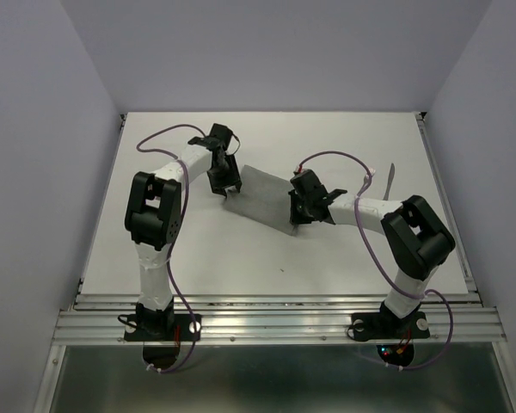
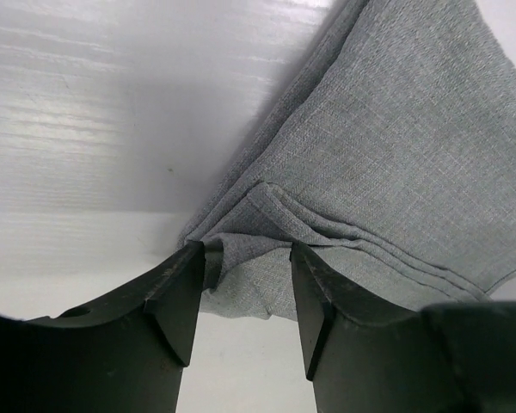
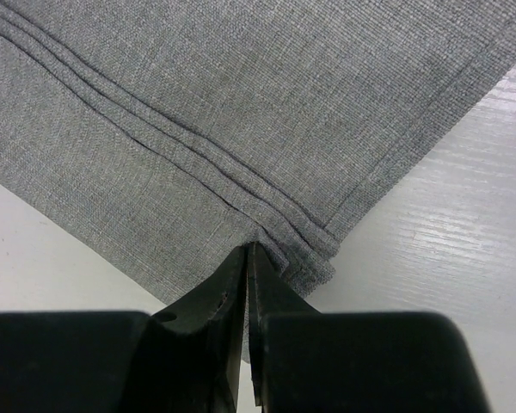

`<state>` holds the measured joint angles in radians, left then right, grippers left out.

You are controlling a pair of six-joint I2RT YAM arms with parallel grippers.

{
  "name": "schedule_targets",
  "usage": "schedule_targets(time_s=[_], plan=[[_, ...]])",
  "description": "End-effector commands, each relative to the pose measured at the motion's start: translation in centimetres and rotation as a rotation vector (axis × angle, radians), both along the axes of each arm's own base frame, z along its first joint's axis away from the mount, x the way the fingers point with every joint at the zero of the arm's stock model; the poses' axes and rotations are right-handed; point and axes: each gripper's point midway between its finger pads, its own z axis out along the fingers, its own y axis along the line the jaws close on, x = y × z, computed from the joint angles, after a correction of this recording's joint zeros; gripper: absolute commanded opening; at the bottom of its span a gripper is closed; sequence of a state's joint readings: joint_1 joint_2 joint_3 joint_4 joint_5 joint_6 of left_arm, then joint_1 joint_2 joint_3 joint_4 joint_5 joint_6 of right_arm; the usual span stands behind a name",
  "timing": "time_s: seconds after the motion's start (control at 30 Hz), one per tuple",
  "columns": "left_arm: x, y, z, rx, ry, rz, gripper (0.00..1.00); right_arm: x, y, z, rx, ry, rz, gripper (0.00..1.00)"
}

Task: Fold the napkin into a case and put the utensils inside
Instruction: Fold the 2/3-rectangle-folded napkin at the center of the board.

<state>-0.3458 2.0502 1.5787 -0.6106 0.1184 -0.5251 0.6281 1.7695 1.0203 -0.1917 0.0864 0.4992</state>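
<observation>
The grey napkin (image 1: 262, 198) lies folded in layers mid-table, its stacked hems showing in both wrist views (image 2: 396, 155) (image 3: 224, 103). My left gripper (image 1: 226, 191) stands open at its near-left corner. A bunched bit of cloth sits loose between the parted fingers (image 2: 245, 249). My right gripper (image 1: 295, 221) is shut on the napkin's near-right corner, its tips pinching the layered edge (image 3: 249, 248). One slim silver utensil (image 1: 390, 179) lies on the table beyond the right arm. Other utensils are not visible.
White tabletop (image 1: 241, 258) with a metal rail along the near edge (image 1: 275, 314). Grey walls close in the back and both sides. Purple cables (image 1: 168, 131) loop over each arm.
</observation>
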Motion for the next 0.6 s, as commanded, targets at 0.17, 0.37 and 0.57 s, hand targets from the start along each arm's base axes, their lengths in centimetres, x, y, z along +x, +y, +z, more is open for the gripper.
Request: schedule_targets(time_s=[0.17, 0.37, 0.57], plan=[[2.5, 1.0, 6.5, 0.069, -0.164, -0.014, 0.51, -0.8, -0.9, -1.6, -0.029, 0.034, -0.033, 0.09], [0.5, 2.9, 7.1, 0.129, -0.177, 0.018, 0.39, -0.7, -0.4, -1.2, -0.008, 0.033, -0.031, 0.09], [-2.0, 3.0, 7.0, 0.124, -0.176, 0.035, 0.24, -0.6, -0.3, -0.9, -0.005, 0.029, -0.023, 0.09]])
